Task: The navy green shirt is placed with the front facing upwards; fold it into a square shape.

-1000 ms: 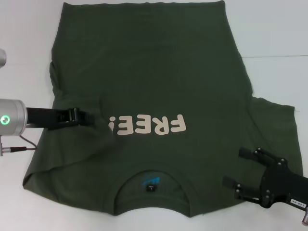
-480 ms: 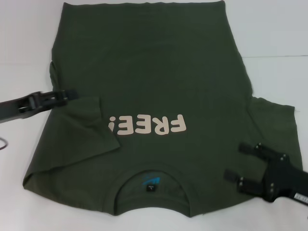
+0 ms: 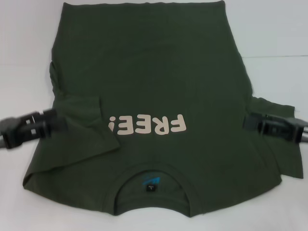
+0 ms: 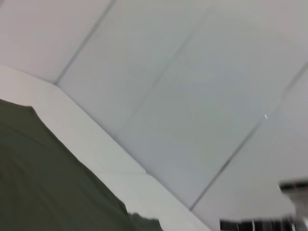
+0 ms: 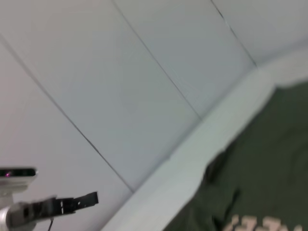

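Note:
The navy green shirt (image 3: 154,72) lies flat on the white table, front up, with the cream "FREE!" lettering (image 3: 147,126) and the collar with its neck label (image 3: 150,183) nearest me. Its left sleeve (image 3: 86,130) is folded in onto the body. Its right sleeve (image 3: 281,154) lies spread out. My left gripper (image 3: 52,122) is high over the shirt's left edge, open and empty. My right gripper (image 3: 248,123) is open over the root of the right sleeve. The shirt also shows in the left wrist view (image 4: 43,183) and the right wrist view (image 5: 260,163).
The white table (image 3: 274,33) shows bare at the shirt's left, right and far right. The right wrist view shows my left gripper (image 5: 72,204) farther off. The left wrist view shows my right gripper (image 4: 255,224) at the frame's edge.
My left gripper let go of the left sleeve, now folded on the body, and drew back to the shirt's left edge. My right gripper moved away from me to the right sleeve's root.

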